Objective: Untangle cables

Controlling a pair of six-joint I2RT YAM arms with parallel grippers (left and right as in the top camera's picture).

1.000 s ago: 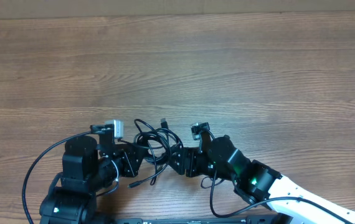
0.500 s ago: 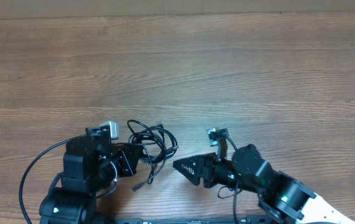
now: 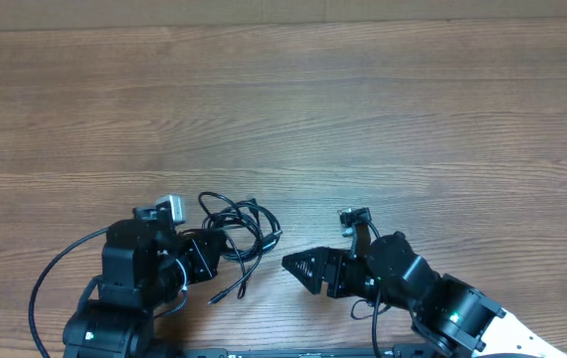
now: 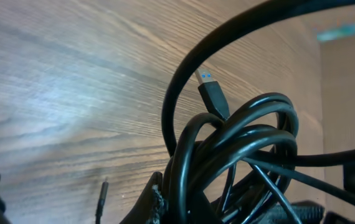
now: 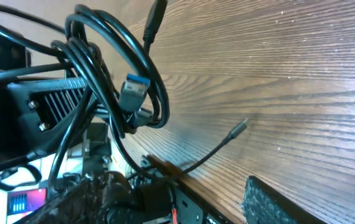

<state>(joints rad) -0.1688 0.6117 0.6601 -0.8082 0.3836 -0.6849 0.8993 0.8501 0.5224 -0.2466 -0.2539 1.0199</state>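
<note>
The wooden table (image 3: 363, 119) fills the overhead view, its grain running side to side. The left arm (image 3: 124, 268) stands at the near edge and reaches rightward. The right arm (image 3: 443, 308) comes in from the near right corner, folded low and aimed left. The left hand (image 3: 214, 251) is closed on the cables (image 3: 244, 234). The right hand (image 3: 298, 267) points at them from just beside, fingers spread and holding nothing. The cables form a loose coil of black loops at the left hand's tip, wider than deep, held up near the table's front edge. One tail (image 3: 232, 288) runs out of the coil toward the near left and ends in the air above the wood. A blue-tongued plug (image 5: 134, 87) hangs inside the loops.
</note>
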